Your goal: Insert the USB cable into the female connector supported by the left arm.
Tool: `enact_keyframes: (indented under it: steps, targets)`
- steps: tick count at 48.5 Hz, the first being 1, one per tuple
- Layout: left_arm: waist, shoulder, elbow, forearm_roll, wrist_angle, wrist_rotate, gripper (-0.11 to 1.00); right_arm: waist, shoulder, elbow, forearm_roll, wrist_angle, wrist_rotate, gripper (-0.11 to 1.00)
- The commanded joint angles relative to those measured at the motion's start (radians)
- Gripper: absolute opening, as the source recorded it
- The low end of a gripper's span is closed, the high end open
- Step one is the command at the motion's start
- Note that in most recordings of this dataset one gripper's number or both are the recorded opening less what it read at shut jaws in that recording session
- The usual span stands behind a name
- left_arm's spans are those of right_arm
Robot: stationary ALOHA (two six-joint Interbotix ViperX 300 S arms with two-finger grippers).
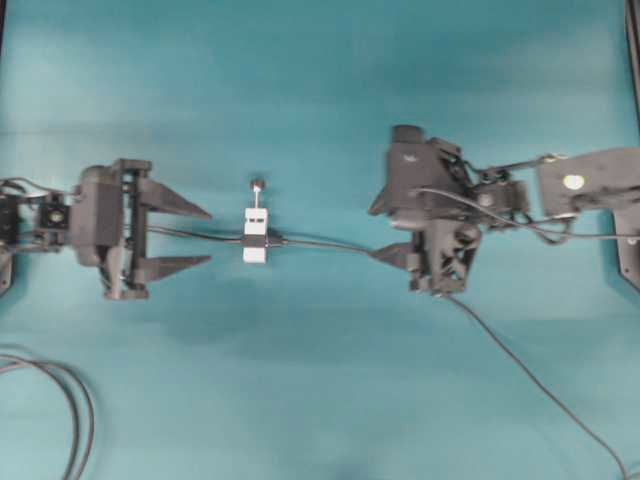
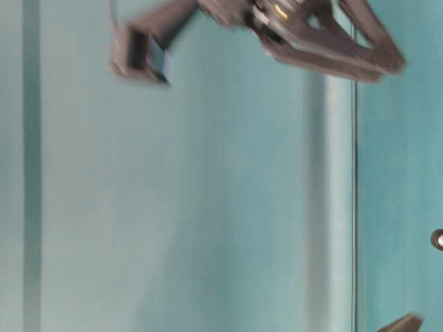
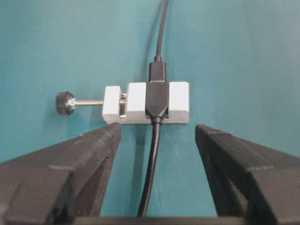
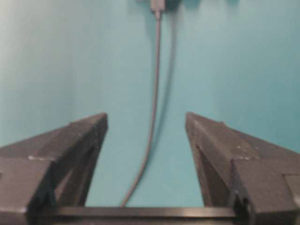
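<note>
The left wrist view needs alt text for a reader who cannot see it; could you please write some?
A small white connector block lies on a teal table, a dark cable running through its middle. The open left pincer points at it, not touching.

teal tabletop [image 1: 320, 400], even light, no bg clutter

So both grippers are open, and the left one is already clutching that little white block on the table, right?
Not quite. Both are open, but the left gripper holds nothing: the white block lies on the table just beyond its fingertips, untouched. The left wrist view shows the gap. The right gripper is open too.
</note>
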Motion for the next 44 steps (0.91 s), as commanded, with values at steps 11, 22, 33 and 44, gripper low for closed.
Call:
enact_keyframes:
  steps: [11, 22, 33, 44]
  targets:
    - [-0.002, -0.308, 0.077, -0.002, 0.109, -0.012, 0.73, -0.002, -0.181, 0.193, -0.003, -0.178, -0.011, 0.71]
    - [-0.008, -0.551, 0.107, 0.000, 0.186, -0.009, 0.72, -0.014, -0.351, 0.302, -0.003, -0.241, -0.014, 0.71]
    - [-0.017, -0.727, 0.109, -0.002, 0.397, -0.009, 0.73, -0.021, -0.545, 0.433, -0.002, -0.242, -0.012, 0.70]
    - [-0.023, -0.815, 0.115, -0.002, 0.431, -0.011, 0.72, -0.014, -0.718, 0.515, -0.003, -0.267, -0.020, 0.72]
